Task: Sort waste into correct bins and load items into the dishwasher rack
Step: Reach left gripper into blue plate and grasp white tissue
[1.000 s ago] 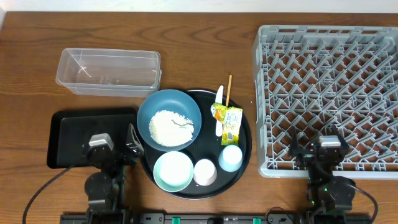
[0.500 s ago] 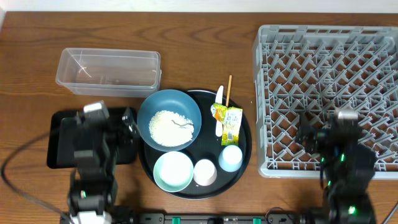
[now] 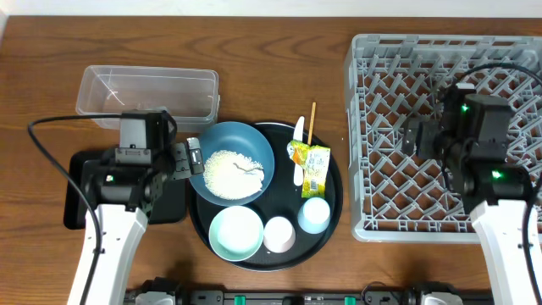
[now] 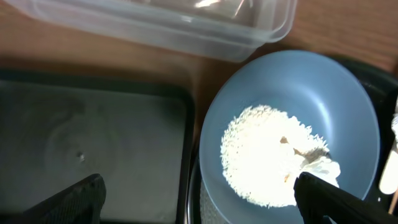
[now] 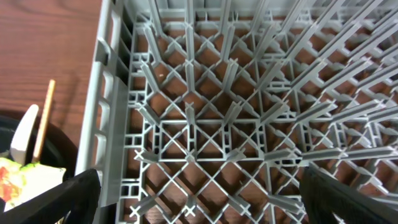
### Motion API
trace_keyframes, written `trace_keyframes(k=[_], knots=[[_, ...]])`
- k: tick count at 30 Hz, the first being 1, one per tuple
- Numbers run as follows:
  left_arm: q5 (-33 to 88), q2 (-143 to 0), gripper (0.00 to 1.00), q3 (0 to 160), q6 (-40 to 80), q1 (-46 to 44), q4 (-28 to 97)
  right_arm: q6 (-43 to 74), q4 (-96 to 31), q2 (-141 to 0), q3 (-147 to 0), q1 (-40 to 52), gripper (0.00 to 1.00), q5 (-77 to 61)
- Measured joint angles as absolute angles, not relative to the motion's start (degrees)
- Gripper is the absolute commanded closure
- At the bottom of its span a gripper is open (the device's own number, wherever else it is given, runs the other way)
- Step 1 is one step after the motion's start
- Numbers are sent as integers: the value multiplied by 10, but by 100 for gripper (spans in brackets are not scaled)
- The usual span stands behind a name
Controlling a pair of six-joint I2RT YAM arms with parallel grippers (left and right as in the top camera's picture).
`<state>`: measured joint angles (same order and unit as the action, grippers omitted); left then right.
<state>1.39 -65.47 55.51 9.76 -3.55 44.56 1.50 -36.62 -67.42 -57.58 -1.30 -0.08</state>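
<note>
White rice [image 4: 264, 158] heaps in a smooth blue bowl [image 4: 348, 93]. Left gripper [image 4: 199, 200] gapes above it; right gripper [image 5: 199, 194] gapes over the pegged grey rack [image 5: 217, 124].

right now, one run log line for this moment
left hand open, over dark-blue bowl edge | right hand open, over dishwasher rack | rice in bowl | wrapper on round tray | nothing held

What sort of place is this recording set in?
Probably a staged dish-clearing bench rather than a real kitchen: a dishwasher rack sits directly on a wooden table, beside a round tray of used crockery, including a blue bowl of rice.
</note>
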Motion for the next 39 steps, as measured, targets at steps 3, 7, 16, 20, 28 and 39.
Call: trace_keyframes(k=[3, 7, 16, 20, 28, 39], knots=[[38, -661, 2, 555, 110, -36, 440, 15, -364, -680, -576, -13, 1, -3], [81, -665, 2, 555, 133, -41, 408, 15, -360, -680, -576, -13, 1, -4], [72, -762, 2, 556, 170, -150, 392, 15, -360, -680, -576, -13, 1, -4], [70, -820, 2, 556, 194, -196, 371, 15, -359, -680, -576, -13, 1, -4], [69, -908, 14, 556, 225, -230, 338, 15, -362, -680, -576, -13, 1, -4], [69, -955, 51, 556, 240, -267, 335, 15, -362, -680, -576, -13, 1, -4]])
